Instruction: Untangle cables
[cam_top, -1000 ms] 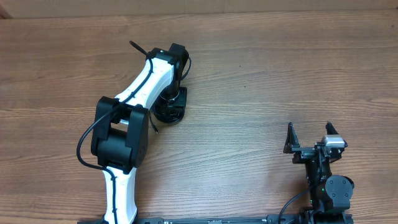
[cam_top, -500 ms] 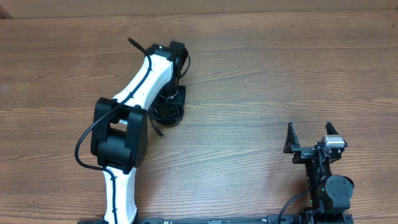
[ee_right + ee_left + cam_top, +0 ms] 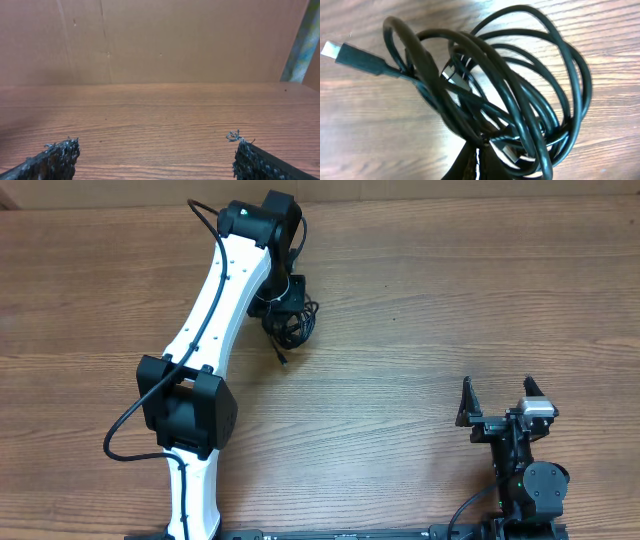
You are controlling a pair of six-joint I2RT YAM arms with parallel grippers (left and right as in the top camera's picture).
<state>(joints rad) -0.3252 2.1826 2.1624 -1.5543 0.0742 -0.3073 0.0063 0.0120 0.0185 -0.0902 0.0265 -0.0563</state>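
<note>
**Left gripper clamped on a coiled cable bundle; right gripper wide open and apart from it**

Seen from above, a wood-grain tabletop (image 3: 420, 280) fills the picture. The white left arm (image 3: 215, 310), with black joints, reaches from the near edge toward the far left part of the tabletop. At its end, the left gripper (image 3: 284, 305) is closed tight on the cables (image 3: 292, 327). They are thin black cords gathered into a small, messy coil just beside the gripper, on the side nearer the robot. One short loose end (image 3: 282, 358) sticks out of the coil toward the near edge.

The left wrist camera shows the bundle close up. Several glossy black loops overlap and cross one another, and they are pinched together at the bottom of the picture where the dark gripper holds them. One strand ends in a plug (image 3: 331, 49) with a pale metal tip, pointing to the upper left. Wood grain shows behind the loops. Whether the coil rests on the wood or hangs just above it cannot be told.

The right gripper (image 3: 497, 402) sits at the near right, well apart from the cables, with its jaws spread wide and nothing between them. In its own wrist camera, only its two dark fingertips (image 3: 57, 155) show, in the bottom corners. Bare wood lies ahead of them, up to a plain brown wall (image 3: 160, 40).
</note>
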